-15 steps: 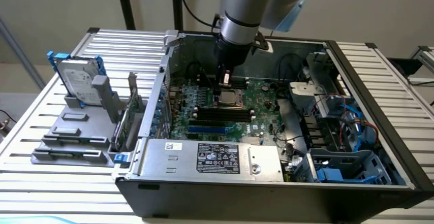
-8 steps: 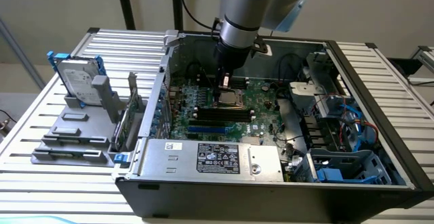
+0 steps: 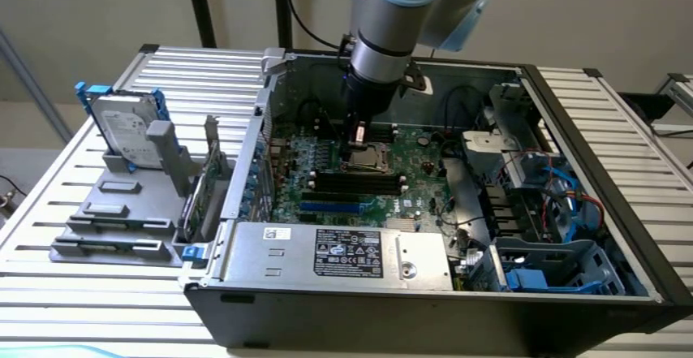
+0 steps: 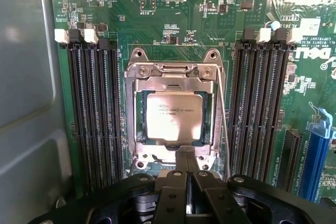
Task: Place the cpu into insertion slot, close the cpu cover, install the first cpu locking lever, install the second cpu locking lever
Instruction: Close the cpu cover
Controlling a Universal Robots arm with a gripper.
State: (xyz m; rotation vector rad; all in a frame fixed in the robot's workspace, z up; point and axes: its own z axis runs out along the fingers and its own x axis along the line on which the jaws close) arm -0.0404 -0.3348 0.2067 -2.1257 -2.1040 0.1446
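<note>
The cpu (image 4: 174, 115) lies flat in the insertion slot (image 4: 140, 124), its pale metal face showing through the window of the cpu cover (image 4: 173, 81). The cover is down over the chip. A thin wire locking lever (image 4: 224, 124) runs along one side of the socket, slightly away from the frame. My gripper (image 4: 187, 157) is shut, its two black fingers pressed together with the tips at the cover's edge tab nearest the wrist. In the exterior view the gripper (image 3: 358, 141) hangs straight down over the socket (image 3: 366, 160) in the middle of the motherboard.
Long black memory slots (image 4: 92, 108) flank the socket on both sides, with another bank (image 4: 262, 103) opposite. The open computer case (image 3: 433, 309) holds a labelled silver power supply (image 3: 336, 254) and blue drive bays (image 3: 553, 269). A hard drive (image 3: 125, 127) stands in a grey fixture on the exterior view's left.
</note>
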